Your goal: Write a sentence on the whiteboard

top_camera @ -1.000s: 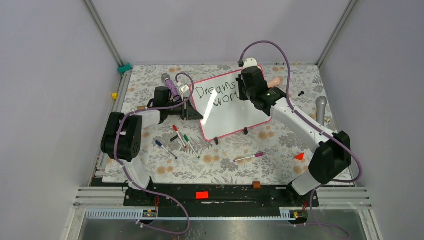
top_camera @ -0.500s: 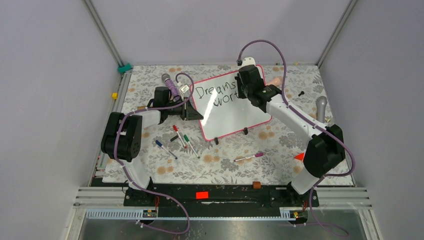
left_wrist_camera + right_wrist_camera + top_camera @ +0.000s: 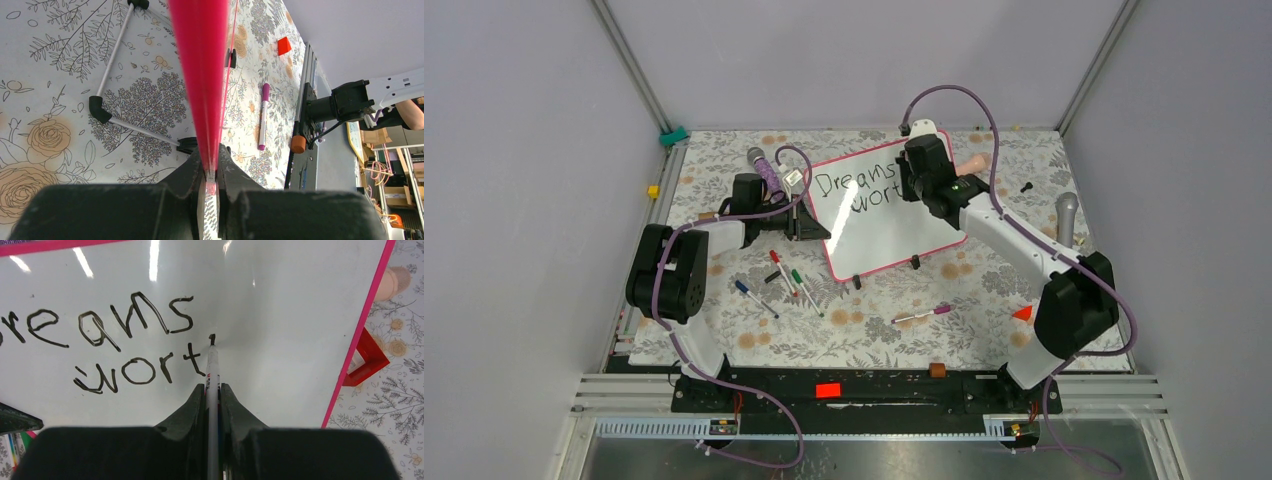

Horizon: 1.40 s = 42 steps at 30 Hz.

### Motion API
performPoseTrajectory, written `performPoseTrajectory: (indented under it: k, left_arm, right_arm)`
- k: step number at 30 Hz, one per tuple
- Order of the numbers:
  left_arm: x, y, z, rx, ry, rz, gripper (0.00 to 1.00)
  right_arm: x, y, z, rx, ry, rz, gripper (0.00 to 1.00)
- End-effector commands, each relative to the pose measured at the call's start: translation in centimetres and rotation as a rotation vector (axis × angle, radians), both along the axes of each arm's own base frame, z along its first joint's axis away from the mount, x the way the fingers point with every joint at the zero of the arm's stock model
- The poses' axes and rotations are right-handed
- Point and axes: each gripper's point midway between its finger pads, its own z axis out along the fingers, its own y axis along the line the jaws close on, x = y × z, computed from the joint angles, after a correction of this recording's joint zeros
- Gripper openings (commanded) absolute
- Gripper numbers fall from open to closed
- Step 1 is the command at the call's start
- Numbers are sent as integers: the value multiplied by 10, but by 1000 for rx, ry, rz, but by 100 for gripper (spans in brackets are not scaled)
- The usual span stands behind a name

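The whiteboard [image 3: 879,225], white with a pink frame, lies tilted in the middle of the table. The sentence [image 3: 856,186] reads "Dreams" with "wort" below it [image 3: 100,327]. My left gripper [image 3: 810,228] is shut on the whiteboard's left edge, and the pink frame [image 3: 200,75] runs between its jaws [image 3: 210,156]. My right gripper [image 3: 915,186] hovers over the board's upper right part. It is shut [image 3: 213,388] on a white marker [image 3: 213,371]. The marker's black tip [image 3: 212,338] touches the board just right of the "t", at a short fresh stroke.
Several loose markers [image 3: 789,275] and a blue pen [image 3: 754,298] lie left of the board's near corner. A purple marker [image 3: 921,316] lies nearer the front. A red frame-shaped block [image 3: 369,359] sits by the board's right edge. A grey microphone [image 3: 1067,215] and a red wedge [image 3: 1023,313] are on the right.
The right wrist has shifted slightly over the board's upper right part, with the marker still in it. The left arm has not moved.
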Motion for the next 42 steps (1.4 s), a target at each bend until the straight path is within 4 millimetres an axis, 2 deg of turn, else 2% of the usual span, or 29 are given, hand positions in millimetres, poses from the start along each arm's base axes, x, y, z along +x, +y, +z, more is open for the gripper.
performPoseTrajectory:
  k: [1, 8, 14, 24, 42]
  left_arm:
    - [14, 8, -40, 141, 19, 109, 0]
    - [13, 8, -41, 140, 21, 108, 0]
    - [14, 8, -41, 141, 21, 109, 0]
    - [14, 8, -41, 142, 20, 110, 0]
    - [14, 8, -41, 142, 22, 110, 0]
  right_arm:
    - [-11, -2, -10, 19, 30, 21, 0]
    - [-23, -7, -25, 11, 71, 21, 0]
    - [-24, -7, -27, 15, 76, 21, 0]
    - [-8, -3, -10, 10, 38, 6, 0]
    - [9, -1, 5, -2, 9, -13, 0]
